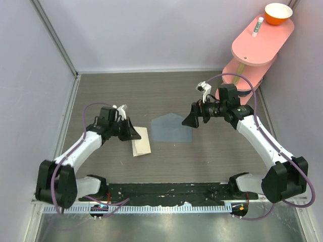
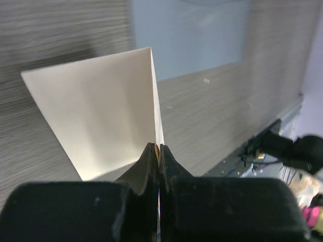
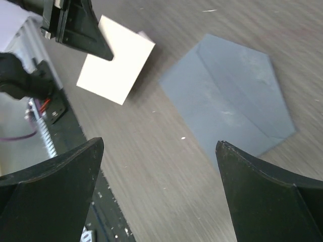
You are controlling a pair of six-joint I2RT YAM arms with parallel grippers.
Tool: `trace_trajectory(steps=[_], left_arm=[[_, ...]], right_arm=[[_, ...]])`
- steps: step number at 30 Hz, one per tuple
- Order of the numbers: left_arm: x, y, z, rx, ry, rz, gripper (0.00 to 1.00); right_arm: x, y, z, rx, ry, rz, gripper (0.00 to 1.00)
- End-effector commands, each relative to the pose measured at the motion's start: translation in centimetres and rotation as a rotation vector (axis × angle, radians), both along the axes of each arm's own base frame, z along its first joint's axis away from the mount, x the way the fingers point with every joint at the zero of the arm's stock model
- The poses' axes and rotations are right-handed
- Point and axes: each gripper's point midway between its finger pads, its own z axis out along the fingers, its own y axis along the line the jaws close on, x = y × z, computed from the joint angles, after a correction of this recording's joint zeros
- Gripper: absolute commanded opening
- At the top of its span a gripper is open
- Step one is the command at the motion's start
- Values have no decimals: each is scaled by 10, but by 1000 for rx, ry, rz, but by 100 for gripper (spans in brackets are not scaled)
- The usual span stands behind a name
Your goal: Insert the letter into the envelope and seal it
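The left jaws were pinched shut on a corner of the cream letter (image 1: pixel 142 143) (image 2: pixel 101 126). Just right of it, the envelope (image 1: pixel 171 128) (image 3: pixel 232 96) lay flat mid-surface (image 1: pixel 166 96), with its pointed flap open toward the far side. The right jaws stood wide at its right edge, holding nothing.

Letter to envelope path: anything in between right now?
Nothing visible. The left gripper is shut on the letter's edge, and only a strip of bare table separates it from the envelope lying flat. The right gripper hangs open at the envelope's right side, not between them.
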Motion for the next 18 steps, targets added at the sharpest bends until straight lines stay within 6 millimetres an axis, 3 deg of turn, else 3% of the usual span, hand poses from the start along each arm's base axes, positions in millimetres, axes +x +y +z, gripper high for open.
trace_trajectory(steps=[1,3,5,9,14,17,18], left_arm=[[-18,-34,95,-158,-360,-280,0],[-41,-53,132,-238,-500,-397,0],[-60,-68,153,-264,-615,-502,0],[-80,-80,182,-295,-769,-620,0],[-92,-93,204,-334,-855,-719,0],[-93,-100,211,-338,-876,-742,0],[-93,-101,211,-337,-880,-750,0]], right_arm=[[-32,25,20,111,26,170,98],[-44,32,20,118,45,213,98],[-62,47,26,127,22,280,98],[-90,72,37,141,-12,376,98],[-108,89,57,186,-31,443,98],[-121,100,68,197,-63,497,95],[-123,102,69,196,-75,506,89]])
